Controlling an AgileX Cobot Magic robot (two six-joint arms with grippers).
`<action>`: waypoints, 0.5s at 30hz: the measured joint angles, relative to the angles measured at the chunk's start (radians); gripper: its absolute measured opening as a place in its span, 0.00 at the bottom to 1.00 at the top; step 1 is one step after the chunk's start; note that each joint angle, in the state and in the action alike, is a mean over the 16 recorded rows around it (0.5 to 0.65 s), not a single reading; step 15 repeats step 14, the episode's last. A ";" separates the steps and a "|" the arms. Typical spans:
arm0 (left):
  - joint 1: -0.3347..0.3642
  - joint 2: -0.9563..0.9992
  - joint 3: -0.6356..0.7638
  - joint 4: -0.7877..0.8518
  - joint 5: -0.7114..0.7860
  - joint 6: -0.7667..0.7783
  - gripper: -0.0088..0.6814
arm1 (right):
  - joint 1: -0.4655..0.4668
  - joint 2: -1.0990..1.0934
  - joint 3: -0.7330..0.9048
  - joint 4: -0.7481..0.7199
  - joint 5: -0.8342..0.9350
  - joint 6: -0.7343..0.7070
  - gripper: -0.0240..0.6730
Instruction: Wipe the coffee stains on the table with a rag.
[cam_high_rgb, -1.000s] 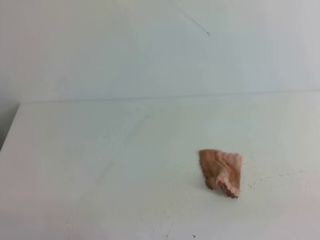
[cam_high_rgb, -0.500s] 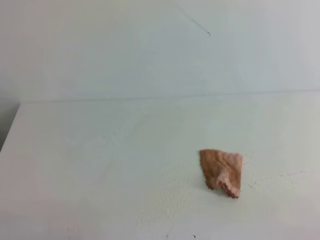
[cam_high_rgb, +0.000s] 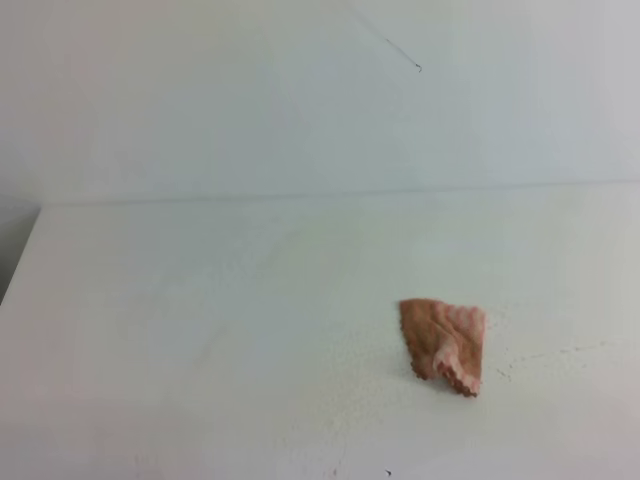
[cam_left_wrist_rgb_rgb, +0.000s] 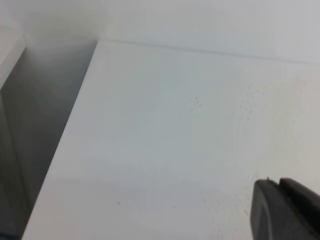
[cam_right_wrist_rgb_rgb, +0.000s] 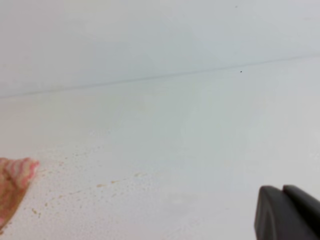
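Note:
The rag (cam_high_rgb: 443, 344), a crumpled pinkish-brown cloth with zigzag edges, lies alone on the white table (cam_high_rgb: 200, 300), right of centre. In the right wrist view its edge (cam_right_wrist_rgb_rgb: 12, 187) shows at the far left, and faint orange-brown specks of the coffee stains (cam_right_wrist_rgb_rgb: 102, 185) dot the table beside it. My right gripper (cam_right_wrist_rgb_rgb: 282, 188) is shut and empty at the lower right, well away from the rag. In the left wrist view my left gripper (cam_left_wrist_rgb_rgb: 278, 181) is shut too, over bare table (cam_left_wrist_rgb_rgb: 175, 125). Neither gripper shows in the exterior high view.
A pale wall with a thin dark scratch (cam_high_rgb: 395, 52) rises behind the table. The table's left edge (cam_high_rgb: 20, 260) drops into a grey gap (cam_left_wrist_rgb_rgb: 40, 125).

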 joint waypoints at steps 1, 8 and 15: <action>0.000 0.000 0.000 0.000 0.000 0.000 0.01 | 0.000 0.000 0.000 0.000 0.000 0.000 0.03; 0.000 0.000 0.000 0.000 0.000 0.000 0.01 | 0.004 0.001 0.000 -0.004 0.003 0.000 0.03; 0.000 0.000 0.000 0.000 0.000 0.000 0.01 | 0.004 0.001 0.000 -0.007 0.005 0.000 0.03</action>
